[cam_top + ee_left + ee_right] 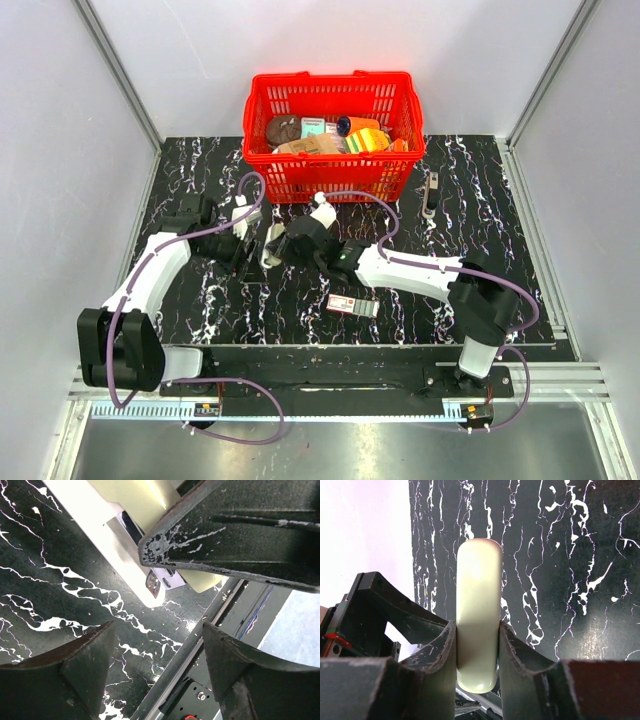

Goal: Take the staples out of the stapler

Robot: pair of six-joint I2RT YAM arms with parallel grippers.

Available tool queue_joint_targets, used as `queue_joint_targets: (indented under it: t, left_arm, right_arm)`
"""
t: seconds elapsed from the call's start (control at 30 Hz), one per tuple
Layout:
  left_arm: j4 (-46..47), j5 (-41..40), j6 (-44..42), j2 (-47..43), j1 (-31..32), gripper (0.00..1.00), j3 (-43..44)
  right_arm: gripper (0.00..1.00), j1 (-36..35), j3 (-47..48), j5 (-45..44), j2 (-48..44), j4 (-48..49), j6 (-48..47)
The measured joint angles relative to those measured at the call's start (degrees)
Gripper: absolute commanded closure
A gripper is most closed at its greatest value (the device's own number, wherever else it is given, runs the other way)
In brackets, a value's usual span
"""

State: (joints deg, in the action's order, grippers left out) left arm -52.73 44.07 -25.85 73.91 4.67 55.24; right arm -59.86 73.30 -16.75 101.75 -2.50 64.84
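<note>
Fingers (439,652) of the right gripper (477,647) are being clamped on both flanks of the stapler (478,605), its long axis being pointed straight out from the palm, left of centre on the bench (480,200). Left gripper (157,632) is being held spread and empty, the stapler's metal end being presented just beyond its tips. Movement is being hemmed on the far side by the red basket (325,82); freer room is being judged nearward.

Nothing legible here
Packs (365,140) in the red basket (330,176) and the little box (352,306) carry print, all too tiny.
</note>
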Motion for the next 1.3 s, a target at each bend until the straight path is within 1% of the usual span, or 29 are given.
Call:
queue_joint_targets:
  t: [0.13, 0.27, 0.33, 0.37, 0.43, 0.47, 0.5, 0.53, 0.57, 0.73, 0.77, 0.83, 0.87, 1.13, 1.3]
  left_arm:
    - [-0.24, 0.96, -1.18, 0.48, 0.0, 0.3, 0.0]
    - [-0.11, 1.25, -1.64, 0.5, 0.0, 0.29, 0.0]
    - [0.13, 1.36, -1.75, 0.63, 0.0, 0.32, 0.0]
    - [0.33, 1.42, -1.77, 0.81, 0.0, 0.4, 0.0]
    - [0.81, 1.44, -1.86, 1.27, 0.0, 0.61, 0.0]
    - [1.01, 1.42, -1.77, 1.46, 0.0, 0.69, 0.0]
    - [1.4, 1.42, -2.1, 1.64, 0.0, 0.74, 0.0]
    - [1.77, 1.42, -2.27, 1.86, 0.0, 0.78, 0.0]
    - [1.88, 1.62, -2.47, 2.08, 0.0, 0.78, 0.0]
    - [1.88, 2.1, -2.23, 3.43, -0.07, 0.8, 0.0]
    - [1.88, 2.05, -2.14, 3.48, -0.07, 0.83, 0.0]
    - [1.97, 2.01, -2.08, 3.5, -0.07, 0.98, 0.0]
    - [2.03, 1.97, -2.01, 3.5, -0.09, 1.0, 0.0]
    - [2.19, 0.39, -2.67, 3.5, -0.11, 1.0, -0.02]
    - [3.43, -2.43, -3.89, 3.48, 0.0, 1.0, -0.85]
  right_arm:
    - [1.0, 0.0, -0.79, 0.46, -0.02, 1.51, 0.98]
    - [1.0, 0.0, -1.33, 1.55, 0.0, 3.04, 2.12]
    - [1.0, 0.0, -1.57, 2.12, 0.0, 3.72, 2.62]
    - [1.0, 0.0, -1.68, 2.64, 0.0, 4.07, 2.89]
    - [1.0, 0.0, -1.79, 3.02, 0.0, 4.39, 3.21]
    - [1.0, 0.0, -1.84, 3.1, 0.0, 4.5, 3.37]
    - [1.0, 0.0, -1.88, 3.23, 0.0, 4.61, 3.52]
    - [1.0, 0.0, -1.95, 3.45, 0.0, 4.66, 3.65]
    - [1.0, 0.0, -1.97, 3.45, 0.0, 4.74, 3.69]
    - [1.0, 0.17, -2.62, 4.0, 0.2, 4.92, 4.44]
    - [1.0, 0.22, -2.78, 4.11, 0.24, 5.11, 4.66]
    - [1.0, 0.31, -3.3, 4.33, 0.26, 5.99, 5.14]
    - [1.0, 0.33, -3.54, 4.33, 0.26, 6.4, 5.2]
    - [1.0, 0.42, -4.68, 5.05, 0.24, 7.85, 4.83]
    - [1.0, 0.5, -6.73, 7.72, -0.2, 9.49, 3.23]
